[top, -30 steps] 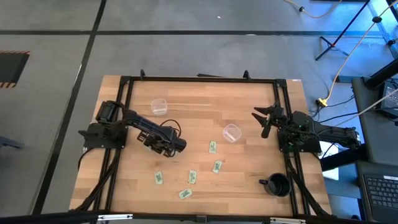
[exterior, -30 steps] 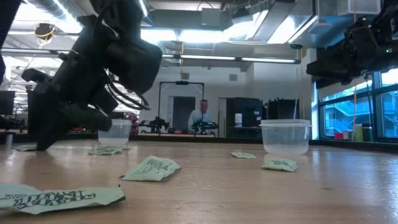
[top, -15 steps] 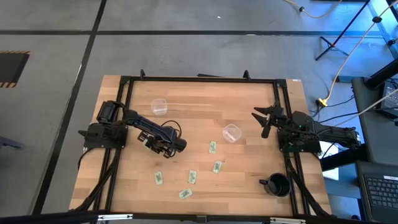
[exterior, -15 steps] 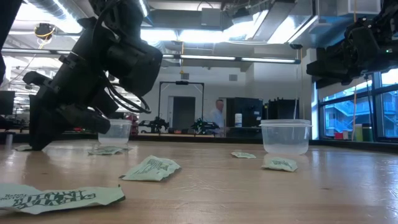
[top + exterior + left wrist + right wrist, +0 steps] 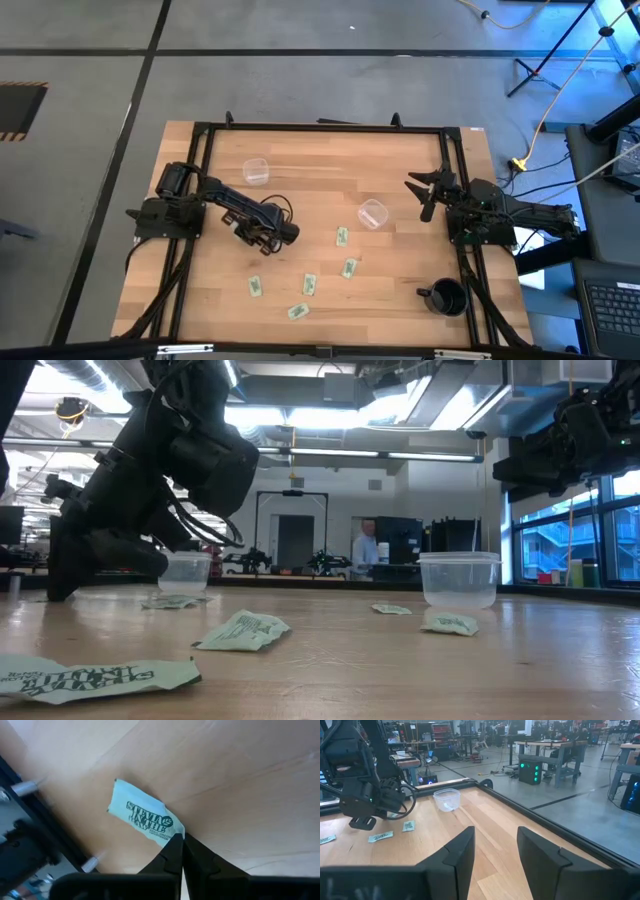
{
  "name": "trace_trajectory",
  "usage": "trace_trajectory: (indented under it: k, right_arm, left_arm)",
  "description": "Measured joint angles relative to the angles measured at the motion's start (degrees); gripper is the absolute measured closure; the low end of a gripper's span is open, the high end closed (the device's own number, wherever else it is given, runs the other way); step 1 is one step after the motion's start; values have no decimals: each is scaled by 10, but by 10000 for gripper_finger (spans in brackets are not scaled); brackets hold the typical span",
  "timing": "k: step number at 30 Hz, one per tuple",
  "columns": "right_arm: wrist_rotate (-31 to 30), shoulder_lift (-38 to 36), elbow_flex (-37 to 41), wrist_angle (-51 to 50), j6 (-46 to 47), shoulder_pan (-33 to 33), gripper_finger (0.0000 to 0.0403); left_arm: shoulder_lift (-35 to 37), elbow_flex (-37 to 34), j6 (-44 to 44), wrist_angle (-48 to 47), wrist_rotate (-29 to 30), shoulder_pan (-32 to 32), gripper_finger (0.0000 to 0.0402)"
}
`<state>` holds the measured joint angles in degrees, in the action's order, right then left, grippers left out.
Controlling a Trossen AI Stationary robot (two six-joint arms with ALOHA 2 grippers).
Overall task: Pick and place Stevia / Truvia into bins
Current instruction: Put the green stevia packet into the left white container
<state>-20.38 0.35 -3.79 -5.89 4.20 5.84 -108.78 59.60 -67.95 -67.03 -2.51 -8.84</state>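
Observation:
My left gripper is low over the table's left-middle, shut on a green-and-white Stevia packet. From above, the gripper hides that packet. Several more packets lie flat on the wood toward the near edge, among them one, another and a third. One clear cup stands at the far left and another right of centre. My right gripper is open and empty, held above the table's right side. My left gripper pinches the packet's one short end, at a corner, between its two shut fingertips. The fingers slant down toward the table. The rest of the packet sticks out flat beyond the tips. I cannot tell whether it is clear of the wood.
A black mug stands at the near right corner. A black frame runs round the table's edges. Beyond the far edge a person stands in the room. Bare wood lies between the two cups.
My left gripper has just shut on the packet.

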Motion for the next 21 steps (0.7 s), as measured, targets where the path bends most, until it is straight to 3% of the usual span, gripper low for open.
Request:
trace_trajectory:
  k: [12, 18, 21]
  right_arm:
    - [0, 0, 0, 0, 0, 0, 251]
    - [0, 0, 0, 0, 0, 0, 251]
    - [0, 0, 0, 0, 0, 0, 251]
  left_arm:
    - [4, 65, 82, -46, 16, -2, 400]
    - [7, 153, 107, -192, 114, 1, 399]
    - [29, 179, 131, -198, 171, 17, 400]
